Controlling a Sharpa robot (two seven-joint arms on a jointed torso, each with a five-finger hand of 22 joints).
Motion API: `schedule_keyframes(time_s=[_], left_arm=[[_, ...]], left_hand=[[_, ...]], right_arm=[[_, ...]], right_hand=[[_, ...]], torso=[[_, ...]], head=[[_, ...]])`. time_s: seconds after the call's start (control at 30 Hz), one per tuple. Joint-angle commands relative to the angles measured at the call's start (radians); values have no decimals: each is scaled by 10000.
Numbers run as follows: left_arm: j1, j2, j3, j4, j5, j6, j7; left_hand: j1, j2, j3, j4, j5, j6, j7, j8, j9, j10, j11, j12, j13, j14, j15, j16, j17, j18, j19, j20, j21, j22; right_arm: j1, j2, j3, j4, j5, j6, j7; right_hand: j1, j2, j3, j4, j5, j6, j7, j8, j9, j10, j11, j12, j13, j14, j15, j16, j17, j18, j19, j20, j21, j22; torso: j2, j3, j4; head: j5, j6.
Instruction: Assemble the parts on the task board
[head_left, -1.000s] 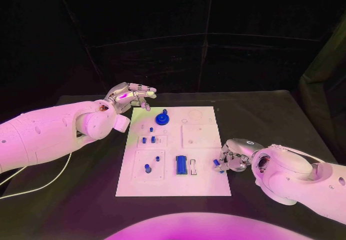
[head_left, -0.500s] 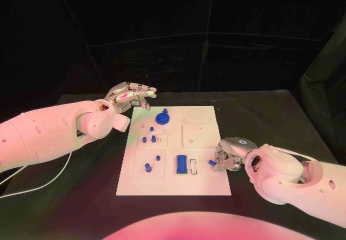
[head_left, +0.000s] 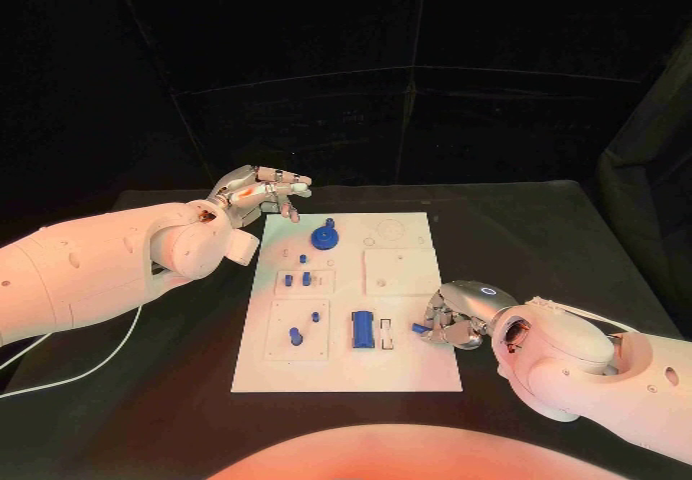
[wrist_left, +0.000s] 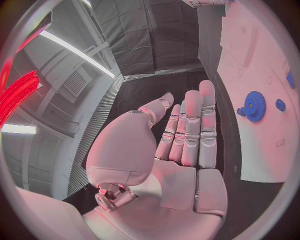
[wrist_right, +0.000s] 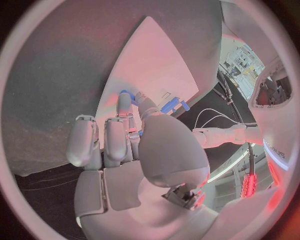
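The white task board (head_left: 411, 370) lies in the middle of the table. On it are a blue gear (head_left: 326, 238), several small blue pegs (head_left: 289, 281) and a blue block (head_left: 362, 330) beside a pale slot (head_left: 385, 333). My right hand (head_left: 462, 318) is low over the board's right edge and pinches a small blue part (head_left: 421, 327), also seen at its fingertips in the right wrist view (wrist_right: 127, 94). My left hand (head_left: 263, 190) hovers off the board's far left corner, holding nothing. Its fingers (wrist_left: 190, 130) are stretched out, with the gear (wrist_left: 254, 106) past them.
The black table (head_left: 548, 230) runs wide on both sides of the board. A white cable (head_left: 87, 360) trails over the table under my left arm. A square recess (head_left: 400, 270) sits on the board just beyond my right hand.
My right hand has slid a little leftward over the board's right edge, carrying the small blue part. The left hand has stayed put.
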Motion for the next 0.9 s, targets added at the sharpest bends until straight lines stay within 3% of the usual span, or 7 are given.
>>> schedule_keyframes(time_s=[0.03, 0.23, 0.6, 0.7, 0.77, 0.9], left_arm=[[14, 1, 7, 18, 37, 118, -62], [14, 1, 7, 28, 37, 116, -69], [17, -17, 6, 73, 37, 136, -81], [18, -23, 6, 81, 36, 138, -84], [18, -29, 6, 87, 36, 139, -88], [19, -37, 6, 98, 36, 143, -94]], left_hand=[[-36, 20, -23, 39, 36, -67, -23, 35, -3, -56, -21, 35, 16, -59, 16, 60, -7, 204, 1, 31, -36, -7], [-36, 20, -23, 39, 36, -67, -23, 35, -3, -56, -21, 35, 16, -59, 16, 60, -7, 204, 1, 31, -36, -7], [-25, 21, -21, 36, 36, -78, -23, 42, -3, -72, -20, 47, 16, -66, 16, 66, -17, 205, 1, 32, -41, -12], [-25, 21, -21, 36, 36, -78, -23, 42, -3, -72, -20, 47, 16, -66, 16, 66, -17, 205, 1, 32, -41, -12], [-25, 21, -21, 36, 36, -78, -23, 42, -3, -72, -20, 47, 16, -66, 16, 66, -17, 205, 1, 32, -41, -12], [-25, 21, -21, 36, 36, -78, -23, 42, -3, -72, -20, 47, 16, -66, 16, 66, -17, 205, 1, 32, -41, -12]], right_arm=[[-26, -59, -21, 114, 1531, -1164, 682], [-24, -65, -19, 223, 2184, -1828, 1057], [-22, 226, -19, 124, 2992, -1739, 1117], [-22, 333, -19, 63, 3138, -1364, 874], [-22, 410, -19, 5, 3218, -1004, 661], [-22, 525, -19, -90, 3326, -645, 301]], right_hand=[[-241, -342, 474, 40, 87, 47, -16, -85, 34, 73, -8, 9, 9, 358, -43, -51, -12, -29, 11, -23, -61, -24], [-692, -764, 1402, 200, -71, 128, 12, -248, 19, 123, 17, 95, 68, 368, -26, -39, 17, -26, 21, -2, -58, -10], [-1042, -1094, 2085, 301, -18, 293, -18, -282, 82, 214, 0, 199, 133, 394, -35, 40, 116, -48, 78, -7, -2, 110], [-1333, -1249, 2151, 423, 333, 431, -63, -240, 138, 378, -27, 465, 333, 422, -55, 133, 222, -58, 108, -20, 29, 167], [-1567, -1317, 2094, 544, 341, 544, -95, -197, 176, 548, -49, 801, 599, 453, -67, 250, 355, -70, 138, -31, 62, 231], [-1897, -1296, 2031, 766, 513, 654, -148, -174, 220, 713, -91, 1084, 840, 486, -105, 386, 505, -93, 204, -64, 132, 364]], torso=[[-1, -11, 26], [7, 0, 22], [8, -7, 5], [6, -2, 16], [2, -3, 16], [8, -8, 19]], head=[[-18, 3], [4, 12], [1, -16], [-25, -55], [-25, -41], [-28, -35]])
